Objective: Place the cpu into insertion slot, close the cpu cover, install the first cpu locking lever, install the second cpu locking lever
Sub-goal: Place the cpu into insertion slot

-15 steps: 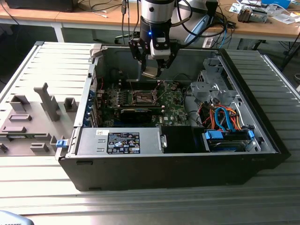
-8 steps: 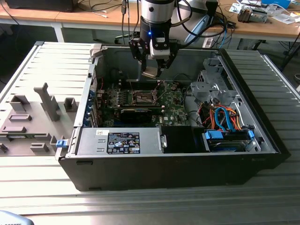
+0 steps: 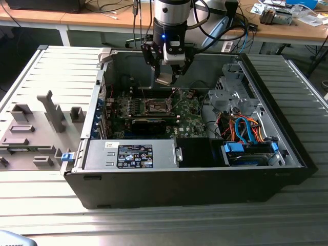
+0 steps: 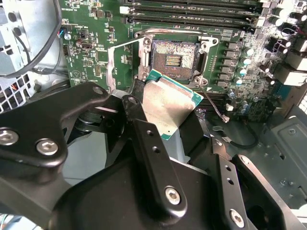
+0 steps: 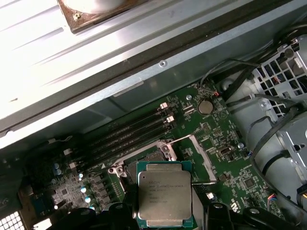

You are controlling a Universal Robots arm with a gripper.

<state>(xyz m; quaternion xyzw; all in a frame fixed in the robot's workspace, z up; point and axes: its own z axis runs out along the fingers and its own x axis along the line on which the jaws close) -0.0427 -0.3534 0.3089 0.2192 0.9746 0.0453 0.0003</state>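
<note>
We see the hand [image 3: 170,76] hanging inside the open computer case [image 3: 179,190], which stands on a ribbed grey tabletop [image 3: 154,225]. Its black fingers [image 4: 138,97] are closed on the cpu [image 4: 168,103] and pinch the chip by two opposite edges. In the second wrist view the cpu is tilted, with its pale silver face turned up and a thin green rim around it. In the first wrist view we look straight onto that same face, held between the dark finger ends.

The insertion slot [image 4: 173,57] lies bare on the green circuit board [image 4: 96,28], and we can see its dark centre and metal rim. The cpu is not seated in it. One corner of the chip overlaps the near edge of the slot in the second wrist view. In the exterior view the chip appears to hang well above the board, though from that angle we cannot judge the gap with certainty.

The cpu cover [image 4: 125,45] is swung open, and we see it as a thin grey frame just beside the slot. Long dark memory slots [image 4: 192,9] run along the slot's other side.
</note>
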